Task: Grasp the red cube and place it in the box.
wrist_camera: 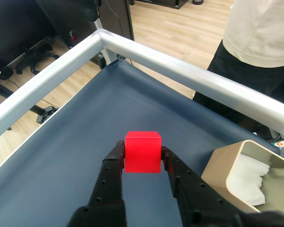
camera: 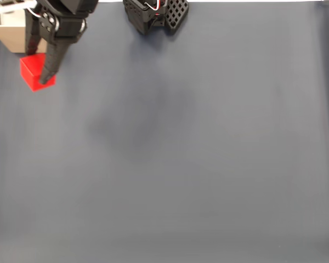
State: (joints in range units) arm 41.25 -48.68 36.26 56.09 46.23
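- Where the wrist view looks down its own fingers, the gripper has a black finger pressed against each side of the red cube, narrowed to the cube's width and holding it.
- Right of the cube in that view, the box stands nearby on the dark blue mat, white material inside it.
- At the upper right edge, a person stands beyond the metal rail.
- From the fixed view, the cube sits at upper left, just below the box.
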